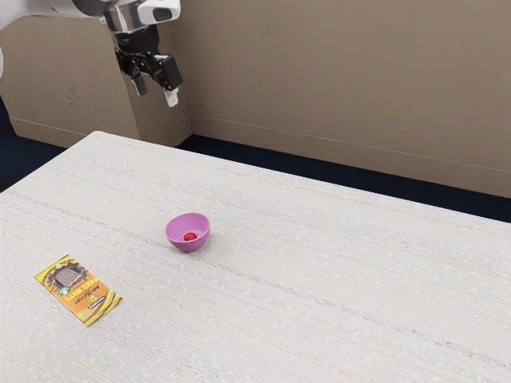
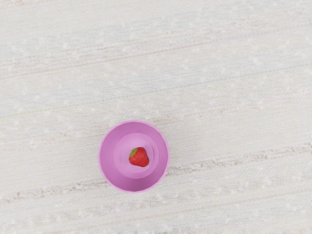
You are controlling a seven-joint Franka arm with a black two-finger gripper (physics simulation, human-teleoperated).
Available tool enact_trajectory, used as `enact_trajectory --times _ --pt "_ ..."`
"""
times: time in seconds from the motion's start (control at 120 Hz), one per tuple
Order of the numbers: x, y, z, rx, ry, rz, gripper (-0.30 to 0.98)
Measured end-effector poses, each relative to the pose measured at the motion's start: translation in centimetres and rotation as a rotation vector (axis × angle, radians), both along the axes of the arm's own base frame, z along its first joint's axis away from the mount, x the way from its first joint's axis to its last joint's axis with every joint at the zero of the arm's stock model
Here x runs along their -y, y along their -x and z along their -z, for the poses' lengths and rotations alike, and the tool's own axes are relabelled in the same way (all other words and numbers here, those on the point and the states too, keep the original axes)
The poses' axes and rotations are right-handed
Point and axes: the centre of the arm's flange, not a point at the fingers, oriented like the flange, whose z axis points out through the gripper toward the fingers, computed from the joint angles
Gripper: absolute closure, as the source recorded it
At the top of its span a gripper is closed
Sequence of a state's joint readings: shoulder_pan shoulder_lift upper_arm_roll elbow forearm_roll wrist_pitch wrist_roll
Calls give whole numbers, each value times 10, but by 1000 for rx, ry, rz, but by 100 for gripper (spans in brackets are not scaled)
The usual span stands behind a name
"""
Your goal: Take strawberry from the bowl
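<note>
The strawberry (image 2: 139, 157) is lying inside the bowl (image 1: 188, 242), on its floor, just off the middle. The gripper (image 1: 156, 92) is hanging well above the bowl, toward the exterior view's left of it; its two fingers are standing wide apart and gripping nothing.

The bowl is sitting well in from the table's far edge, with the table (image 1: 319, 271) spreading broadly from it toward the exterior view's right. One table corner is showing beyond the bowl, toward the exterior view's left. A yellow and orange packet (image 1: 85, 296) is lying flat, apart from the bowl, on its exterior-left side and nearer that camera. The wall (image 1: 335, 80) is rising beyond the table edge behind the bowl.

In the exterior view the bowl's near side is partly hiding the strawberry; from above, its green cap is showing. The arm (image 1: 56, 8) is running out of frame above the bowl, and the packet's small print is staying unreadable.
</note>
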State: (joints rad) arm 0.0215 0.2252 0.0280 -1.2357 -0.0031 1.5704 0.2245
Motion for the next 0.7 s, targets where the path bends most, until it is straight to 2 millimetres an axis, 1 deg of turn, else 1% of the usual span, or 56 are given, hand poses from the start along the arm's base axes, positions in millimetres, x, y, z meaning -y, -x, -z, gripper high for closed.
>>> enact_trajectory --times 0.242,0.292,0.317,0.342,0.367,0.442,0.483,0.625,0.7 --pt "1 4 2 -35 1 -38 0" --pt "7 0 0 -19 2 -33 0" --pt "11 -4 4 -18 3 -29 0" --pt "14 -10 14 -25 3 -29 0" --pt "15 -19 29 -38 2 -31 0" --pt "10 -48 86 -87 -12 -47 0" --pt "7 -59 110 -100 -18 -56 0" --pt "0 -81 163 -106 -30 -78 0" --pt "-2 -85 192 -113 -32 -84 0"
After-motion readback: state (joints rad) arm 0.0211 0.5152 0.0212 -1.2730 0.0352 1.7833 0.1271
